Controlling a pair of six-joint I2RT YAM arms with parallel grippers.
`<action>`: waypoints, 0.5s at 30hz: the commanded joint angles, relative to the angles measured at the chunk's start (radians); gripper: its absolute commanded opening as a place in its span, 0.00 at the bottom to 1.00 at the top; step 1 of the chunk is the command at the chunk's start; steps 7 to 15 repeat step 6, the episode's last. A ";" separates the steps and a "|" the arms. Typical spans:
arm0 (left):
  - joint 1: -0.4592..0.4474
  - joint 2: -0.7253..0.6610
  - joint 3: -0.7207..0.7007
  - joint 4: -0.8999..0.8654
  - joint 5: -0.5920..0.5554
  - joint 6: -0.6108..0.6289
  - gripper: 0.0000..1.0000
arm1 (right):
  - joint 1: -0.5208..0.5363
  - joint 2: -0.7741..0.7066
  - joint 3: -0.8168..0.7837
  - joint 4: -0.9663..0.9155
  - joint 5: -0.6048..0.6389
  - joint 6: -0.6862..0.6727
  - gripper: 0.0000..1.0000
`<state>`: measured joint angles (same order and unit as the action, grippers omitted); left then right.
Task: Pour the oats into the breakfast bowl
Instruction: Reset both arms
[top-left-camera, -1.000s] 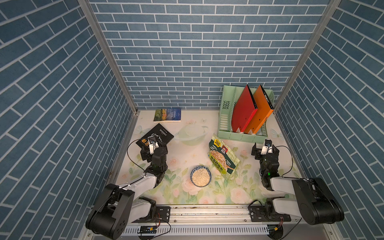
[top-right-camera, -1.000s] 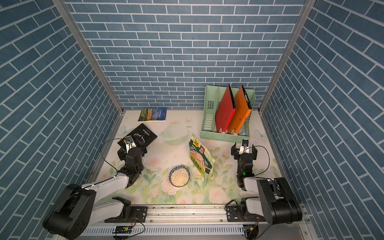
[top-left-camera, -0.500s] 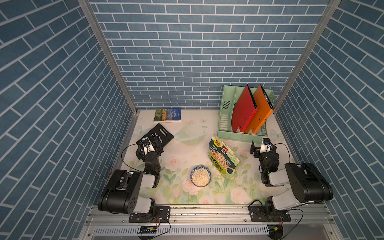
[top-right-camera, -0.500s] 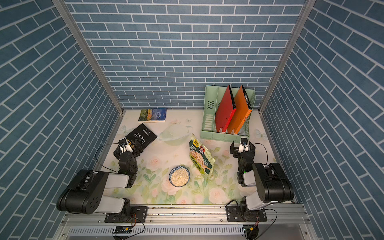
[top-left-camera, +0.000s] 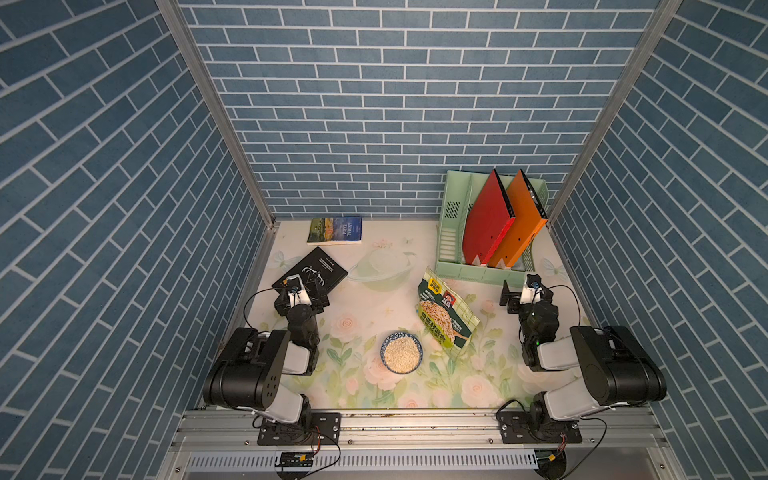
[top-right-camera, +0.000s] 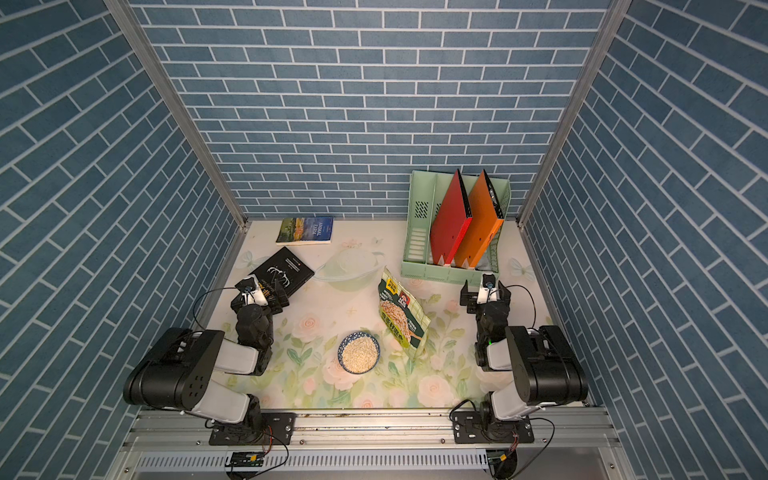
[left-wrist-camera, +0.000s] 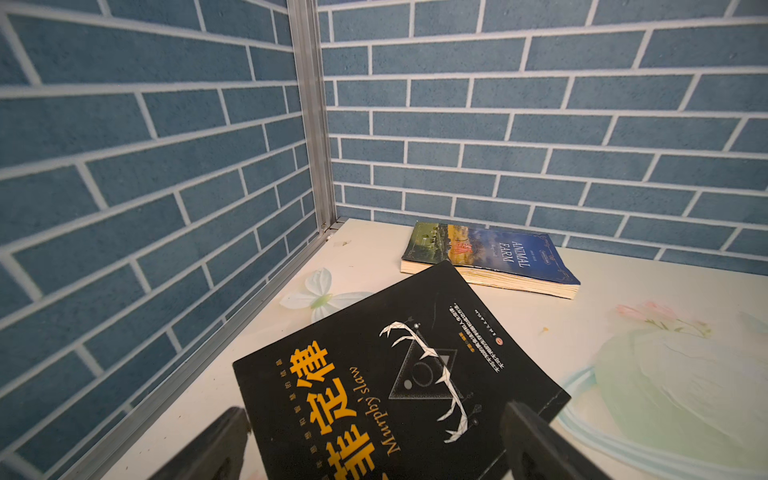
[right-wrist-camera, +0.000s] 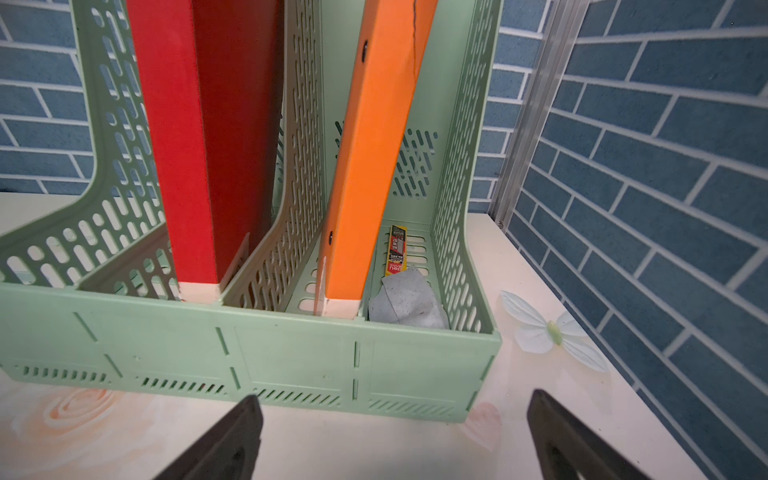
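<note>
L tool: jaws wide, empty, poised over the black book at the L edge of the surface. Arm is folded, prob. parked clear of the work. Centre: breakfast bowl heaped w/ oats, so the pour looks done. Just R of it the pouch stands tilted, top end up, likely so nothing more spills. R tool: also wide & empty, facing the green file rack, well apart from the pouch.
</note>
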<state>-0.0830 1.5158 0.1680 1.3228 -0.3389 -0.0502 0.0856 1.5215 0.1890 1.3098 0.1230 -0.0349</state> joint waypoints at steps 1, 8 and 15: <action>0.005 -0.001 0.019 0.013 0.046 0.016 1.00 | -0.007 0.007 0.012 0.008 -0.007 -0.009 1.00; 0.006 -0.001 0.018 0.012 0.052 0.014 1.00 | -0.007 0.005 0.009 0.009 -0.008 -0.012 1.00; 0.006 -0.001 0.018 0.012 0.052 0.014 1.00 | -0.007 0.005 0.009 0.009 -0.008 -0.012 1.00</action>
